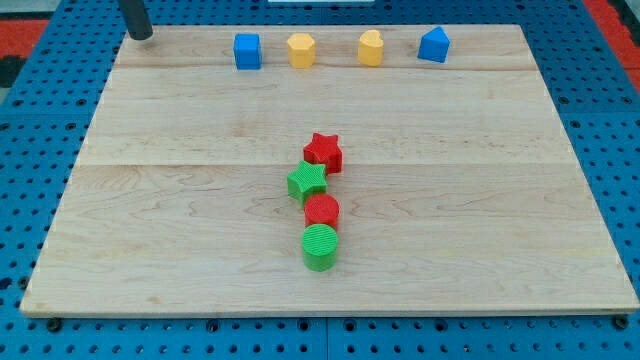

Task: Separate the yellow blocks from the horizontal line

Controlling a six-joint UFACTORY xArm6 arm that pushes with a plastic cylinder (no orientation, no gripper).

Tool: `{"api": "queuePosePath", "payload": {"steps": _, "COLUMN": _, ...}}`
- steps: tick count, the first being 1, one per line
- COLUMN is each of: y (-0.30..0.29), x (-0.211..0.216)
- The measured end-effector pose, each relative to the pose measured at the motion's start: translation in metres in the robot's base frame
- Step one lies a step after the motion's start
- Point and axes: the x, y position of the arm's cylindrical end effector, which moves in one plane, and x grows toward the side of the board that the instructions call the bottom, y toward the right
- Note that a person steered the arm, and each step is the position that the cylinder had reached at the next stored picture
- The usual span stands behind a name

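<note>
You are looking at a pale wooden desk (180, 200) made of long glued planks with fine grain, lying on a blue pegboard (40, 150) dotted with holes. Along the view's top edge of the desk runs a horizontal line of four small plastic blocks: a blue cube (247, 51), a yellow hexagonal block (301, 50), a rounded yellow block (371, 48) whose exact shape is hard to make out, and a blue house-shaped block with a peaked top (434, 45). Both yellow blocks sit between the two blue ones, each apart from its neighbours.

Near the middle of the desk you have a second, roughly vertical chain of ribbed-topped blocks, each touching or nearly touching the next: a red star (323, 152) highest, a green star (307, 182) just below it, a red cylinder (321, 211), and a green cylinder (320, 247) lowest.

The dark, smooth rod comes in at the view's top left, and my tip (142, 36) rests at the desk's corner, well apart from the blue cube and further still from the yellow blocks. This arm carries no fingers, so there is nothing open, closed or gripping to report.
</note>
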Motion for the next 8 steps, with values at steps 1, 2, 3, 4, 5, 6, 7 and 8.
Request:
{"api": "queuePosePath", "payload": {"steps": 1, "y": 0.000, "x": 0.000}}
{"api": "queuePosePath", "payload": {"steps": 2, "y": 0.000, "x": 0.000}}
{"api": "queuePosePath", "payload": {"steps": 3, "y": 0.000, "x": 0.000}}
{"api": "queuePosePath", "payload": {"steps": 4, "y": 0.004, "x": 0.000}}
{"api": "queuePosePath", "payload": {"steps": 5, "y": 0.006, "x": 0.000}}
{"api": "queuePosePath", "payload": {"steps": 6, "y": 0.007, "x": 0.000}}
{"api": "queuePosePath", "payload": {"steps": 7, "y": 0.014, "x": 0.000}}
{"api": "queuePosePath", "payload": {"steps": 8, "y": 0.023, "x": -0.003}}
